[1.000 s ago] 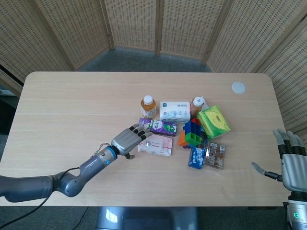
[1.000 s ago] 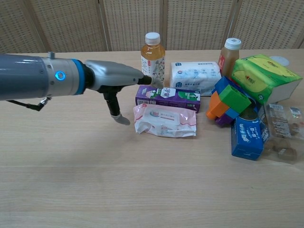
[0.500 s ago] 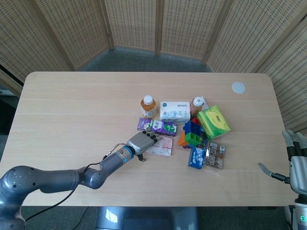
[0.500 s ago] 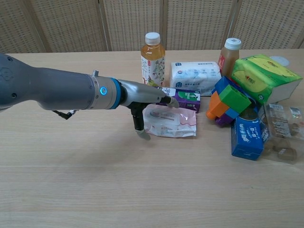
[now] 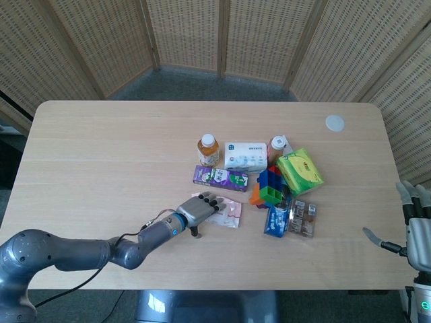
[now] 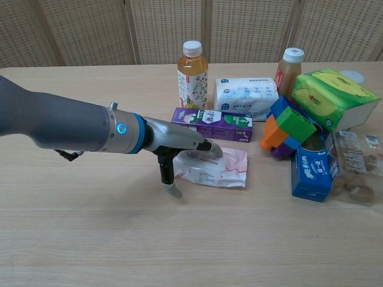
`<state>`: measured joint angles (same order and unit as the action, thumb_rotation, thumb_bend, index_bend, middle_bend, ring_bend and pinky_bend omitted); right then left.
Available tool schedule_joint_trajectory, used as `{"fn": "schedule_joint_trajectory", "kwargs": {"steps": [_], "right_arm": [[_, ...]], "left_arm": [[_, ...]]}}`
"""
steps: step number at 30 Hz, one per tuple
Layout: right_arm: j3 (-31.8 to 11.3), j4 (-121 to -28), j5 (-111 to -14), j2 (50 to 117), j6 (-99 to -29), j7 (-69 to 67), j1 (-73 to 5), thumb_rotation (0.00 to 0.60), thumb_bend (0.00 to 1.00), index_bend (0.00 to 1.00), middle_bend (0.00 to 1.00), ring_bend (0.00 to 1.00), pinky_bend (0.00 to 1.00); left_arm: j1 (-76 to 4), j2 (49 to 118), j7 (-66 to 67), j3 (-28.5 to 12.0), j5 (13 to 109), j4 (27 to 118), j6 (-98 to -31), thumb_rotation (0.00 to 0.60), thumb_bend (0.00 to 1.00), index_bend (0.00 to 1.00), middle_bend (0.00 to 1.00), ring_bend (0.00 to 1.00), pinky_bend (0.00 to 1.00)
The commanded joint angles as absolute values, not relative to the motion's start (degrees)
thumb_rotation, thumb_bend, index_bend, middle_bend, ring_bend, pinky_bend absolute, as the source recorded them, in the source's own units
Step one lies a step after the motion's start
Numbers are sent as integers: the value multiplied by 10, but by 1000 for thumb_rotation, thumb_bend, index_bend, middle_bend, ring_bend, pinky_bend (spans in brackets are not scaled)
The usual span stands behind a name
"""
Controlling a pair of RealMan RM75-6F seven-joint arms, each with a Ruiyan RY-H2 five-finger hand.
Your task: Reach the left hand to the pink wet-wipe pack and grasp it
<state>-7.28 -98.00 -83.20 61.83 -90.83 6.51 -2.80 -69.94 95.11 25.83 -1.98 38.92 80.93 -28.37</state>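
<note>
Wood surface (image 5: 101, 155): left hand (image 6: 179, 146), fingers spread and empty, is laid over pink wet-wipe pack (image 6: 218, 169), long axis running rightward beneath it.

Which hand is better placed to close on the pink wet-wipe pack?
Left. The left hand is over the pink wet-wipe pack, fingers above, thumb at its near edge. The right hand waits at the table's far-right edge.

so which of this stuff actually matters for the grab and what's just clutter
Job:
left hand
pink wet-wipe pack

Lying about:
purple carton
juice bottle
white tissue pack
green tissue box
toy blocks
blue box
right hand
</note>
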Motion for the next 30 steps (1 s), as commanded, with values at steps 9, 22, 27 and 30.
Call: {"fn": "schedule_joint_trajectory", "kwargs": {"steps": [9, 22, 27, 30], "right_arm": [[-75, -988, -835, 619, -903, 72, -32, 316, 30, 0, 0, 0, 0], [-74, -992, -835, 612, -916, 61, -20, 314, 30, 0, 0, 0, 0], [-74, -990, -834, 611, -919, 55, -17, 322, 29, 0, 0, 0, 0], [-74, -987, -835, 612, -919, 53, -16, 316, 31, 0, 0, 0, 0]], "left_arm": [[-658, 911, 233, -4, 461, 882, -391, 600, 267, 0, 23, 0, 0], [-671, 983, 252, -11, 442, 789, -379, 600, 267, 0, 0, 0, 0], [-679, 1003, 251, -16, 430, 766, -362, 600, 266, 0, 0, 0, 0], [-679, 1012, 246, -18, 431, 758, -354, 600, 266, 23, 10, 0, 0]]}}
